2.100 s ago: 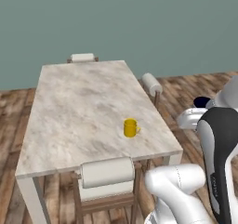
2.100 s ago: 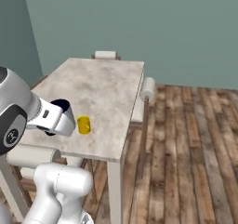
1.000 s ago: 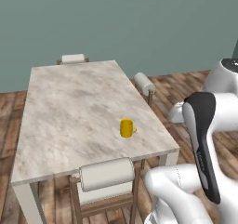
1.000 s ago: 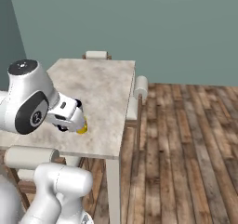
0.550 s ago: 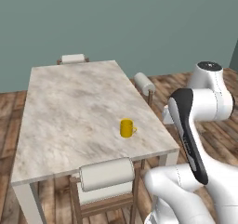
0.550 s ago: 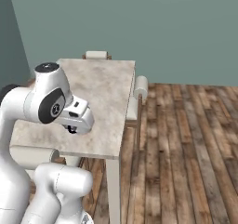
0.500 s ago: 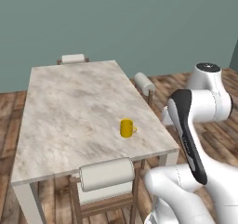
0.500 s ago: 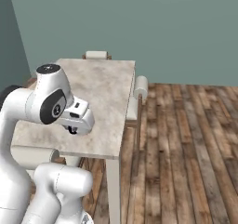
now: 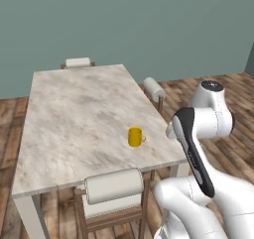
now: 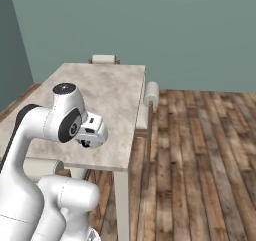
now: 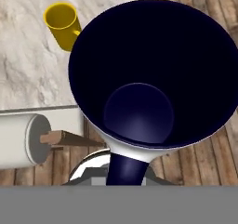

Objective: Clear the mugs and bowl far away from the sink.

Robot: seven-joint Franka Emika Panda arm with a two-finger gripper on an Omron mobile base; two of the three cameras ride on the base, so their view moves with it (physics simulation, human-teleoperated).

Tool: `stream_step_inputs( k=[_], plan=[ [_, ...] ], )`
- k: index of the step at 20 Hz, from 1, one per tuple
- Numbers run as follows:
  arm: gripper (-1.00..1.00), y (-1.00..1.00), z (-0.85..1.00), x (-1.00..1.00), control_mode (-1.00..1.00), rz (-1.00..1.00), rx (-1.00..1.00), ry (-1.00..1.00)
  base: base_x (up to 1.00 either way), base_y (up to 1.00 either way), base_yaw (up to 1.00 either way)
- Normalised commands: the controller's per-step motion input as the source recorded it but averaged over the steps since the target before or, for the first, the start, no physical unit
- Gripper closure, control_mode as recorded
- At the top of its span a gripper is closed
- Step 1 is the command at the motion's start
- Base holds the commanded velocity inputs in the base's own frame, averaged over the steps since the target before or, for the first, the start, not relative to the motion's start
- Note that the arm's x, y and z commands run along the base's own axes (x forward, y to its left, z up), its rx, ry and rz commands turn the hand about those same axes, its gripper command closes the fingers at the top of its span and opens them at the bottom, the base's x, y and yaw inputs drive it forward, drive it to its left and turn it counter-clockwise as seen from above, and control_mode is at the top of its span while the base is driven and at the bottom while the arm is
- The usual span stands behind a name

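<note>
My gripper (image 10: 87, 142) is shut on a mug (image 11: 153, 69) with a pale outside, a dark navy inside and a dark handle (image 11: 123, 172); the mug hides the fingers in the hand view. It hangs by the near right corner of the marble table (image 9: 74, 114). A yellow mug (image 9: 135, 136) stands upright on that table near its right edge, up and left of the held mug in the hand view (image 11: 62, 23), apart from it. The bowl and the sink are out of view.
Chairs with white padded backs stand at the table's near side (image 9: 113, 188), right side (image 10: 151, 92) and far end (image 9: 78, 62). Wooden floor (image 10: 200, 150) spreads out to the right. A teal wall closes the back.
The arm has swung round and brought the hand with the dark-rimmed mug in towards the table's near right corner. The view shifted slightly early on. The yellow mug stayed put.
</note>
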Motion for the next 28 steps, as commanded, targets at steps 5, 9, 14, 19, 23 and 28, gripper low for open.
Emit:
stream_step_inputs(
  k=[5, 9, 14, 19, 23, 28],
  plan=[
    [1.0, -0.09, -0.07, 0.4, -1.0, 0.02, 0.0, -0.02, 0.0, 0.0, 0.0],
    [1.0, -0.1, -0.09, 0.48, -1.0, 0.01, 0.0, 0.01, 0.0, 0.0, 0.0],
    [1.0, -0.09, -0.14, 0.39, -1.0, 0.04, 0.0, 0.1, 0.0, 0.0, 0.0],
    [1.0, -0.05, -0.18, 0.31, -1.0, 0.15, 0.0, 0.1, 0.0, 0.0, 0.0],
    [1.0, -0.04, -0.11, 0.2, -1.0, 0.24, 0.0, 0.0, 0.0, 0.0, 0.0],
    [1.0, -0.01, -0.17, 0.12, -1.0, 0.24, 0.0, 0.0, 0.0, 0.0, 0.0]
  ],
)
